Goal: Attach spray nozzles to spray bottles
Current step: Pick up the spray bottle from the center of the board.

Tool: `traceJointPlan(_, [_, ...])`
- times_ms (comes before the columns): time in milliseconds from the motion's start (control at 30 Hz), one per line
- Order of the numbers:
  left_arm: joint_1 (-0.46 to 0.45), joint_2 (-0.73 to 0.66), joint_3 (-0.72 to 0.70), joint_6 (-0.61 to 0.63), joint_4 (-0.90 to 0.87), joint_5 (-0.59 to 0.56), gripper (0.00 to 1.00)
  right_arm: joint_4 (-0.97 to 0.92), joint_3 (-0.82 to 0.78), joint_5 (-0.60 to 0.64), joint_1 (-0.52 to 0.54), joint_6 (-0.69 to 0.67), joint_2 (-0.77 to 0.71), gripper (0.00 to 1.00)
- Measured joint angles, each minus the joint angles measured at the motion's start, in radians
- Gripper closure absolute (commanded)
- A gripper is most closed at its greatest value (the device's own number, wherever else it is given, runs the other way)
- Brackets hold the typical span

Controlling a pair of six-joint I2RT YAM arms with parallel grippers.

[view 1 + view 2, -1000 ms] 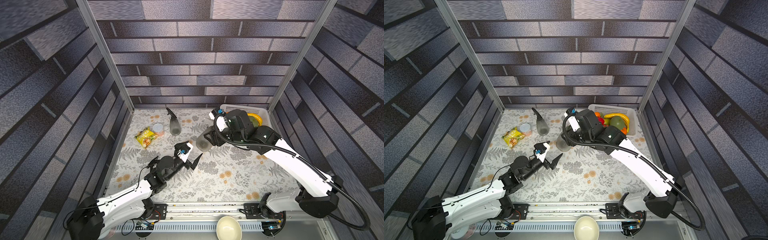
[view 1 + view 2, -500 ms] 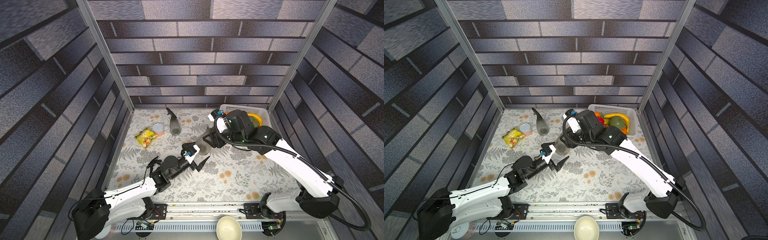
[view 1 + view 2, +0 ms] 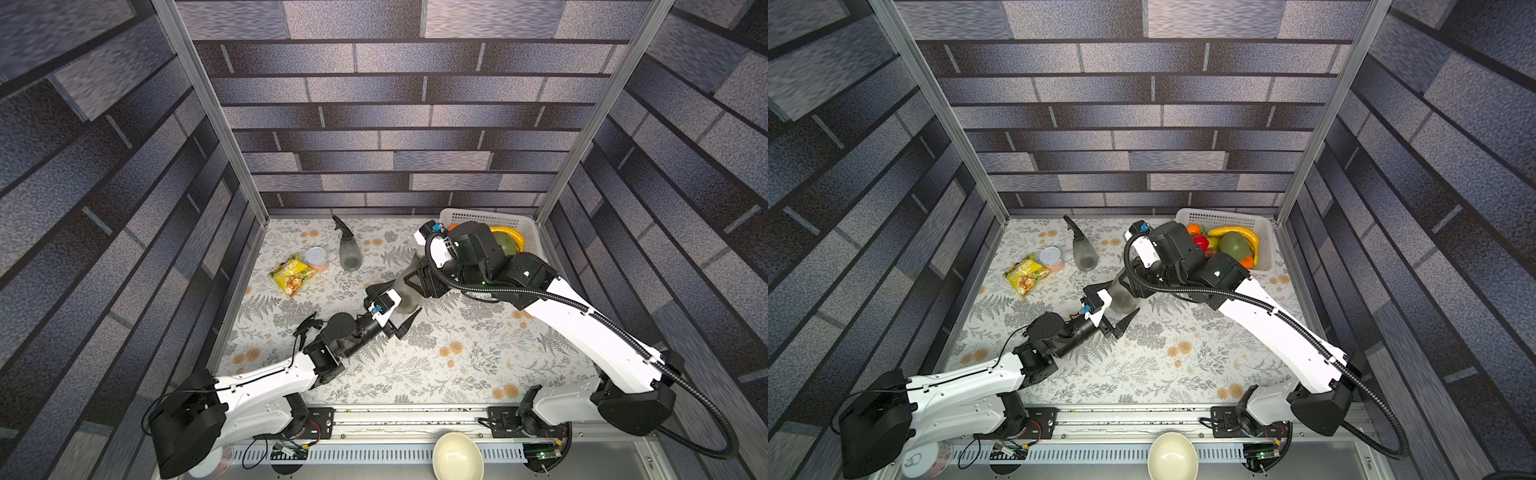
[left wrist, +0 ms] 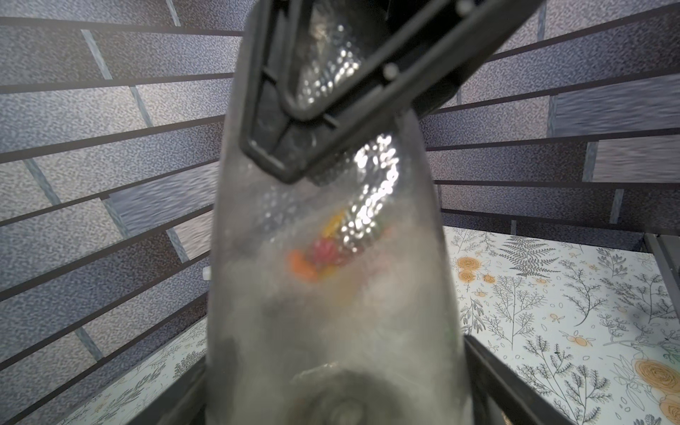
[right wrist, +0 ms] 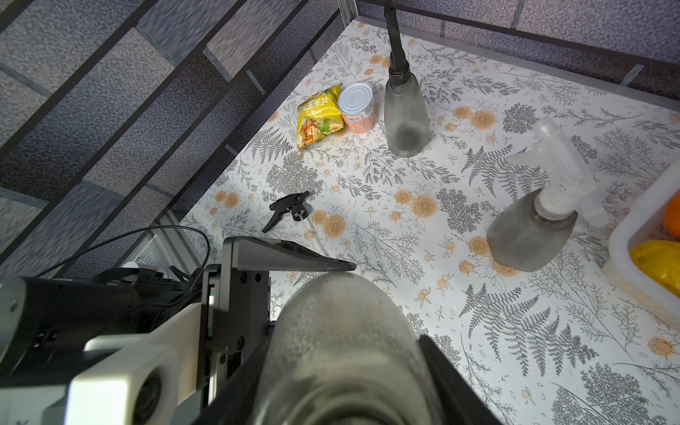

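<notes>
Spray bottle [image 3: 404, 296] hanging tilted above the counter [image 3: 457, 365] between 2 pincers.
The right pincer [image 5: 344, 338] is clamping the spray bottle around its body, with the rounded base pointing toward the left pincer [image 4: 333, 349]. The left pincer's 2 fingers are flanking that base, but I cannot tell whether they are pressing on it. 1 loose nozzle [image 5: 290, 209] is lying on the counter near the left arm. Farther back, 1 black-topped bottle [image 3: 350, 259] is standing beside the can [image 3: 316, 255], and 1 white-topped bottle [image 5: 530, 235] is standing near the basket [image 3: 490, 218].

Grey btl [image 3: 406, 296] aloft, blk-nozzle btl [image 3: 350, 255] upright, white-nozzle btl [image 5: 530, 235], loose blk nozzle [image 5: 289, 209]
</notes>
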Motion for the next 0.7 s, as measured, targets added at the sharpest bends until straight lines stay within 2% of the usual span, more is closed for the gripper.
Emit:
traceJointPlan(400, [0.0, 0.0, 0.0, 0.002, 0.0, -0.01, 0.15, 0.006, -0.002, -0.019, 0.0, 0.011, 0.0, 0.4])
traceJointPlan(500, [0.0, -0.001, 0.0, 0.005, -0.004, -0.011, 0.0, 0.007, -0.003, -0.022, 0.0, 0.014, 0.0, 0.41])
traceJointPlan(700, [-0.001, -0.005, 0.003, 0.001, -0.058, -0.021, 0.0, 0.024, -0.005, -0.026, 0.0, 0.017, -0.001, 0.42])
